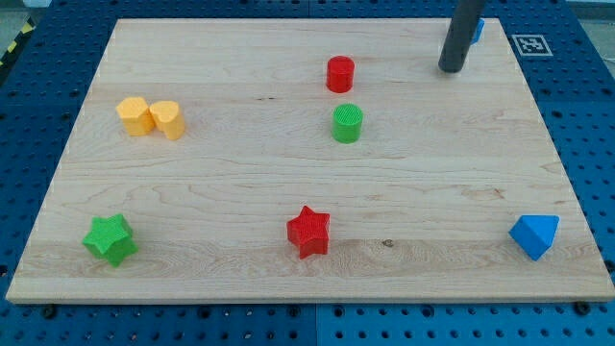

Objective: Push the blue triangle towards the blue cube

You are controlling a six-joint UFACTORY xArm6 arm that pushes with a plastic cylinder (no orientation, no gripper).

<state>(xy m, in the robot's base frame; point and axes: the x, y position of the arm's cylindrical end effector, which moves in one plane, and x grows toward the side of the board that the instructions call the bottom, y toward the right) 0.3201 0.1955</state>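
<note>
Board's (240, 192) blue triangle (534, 235) far below tool (450, 69).

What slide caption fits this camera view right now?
My tip rests near the board's top right by the partly hidden blue cube, far from the blue triangle at bottom right.

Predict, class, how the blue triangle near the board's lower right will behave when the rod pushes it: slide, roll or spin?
The blue triangle probably slides, not rolls, since it looks flat-sided. An off-centre push by my tip may spin it. Being close to the wooden board's right edge, it might slip off.
</note>
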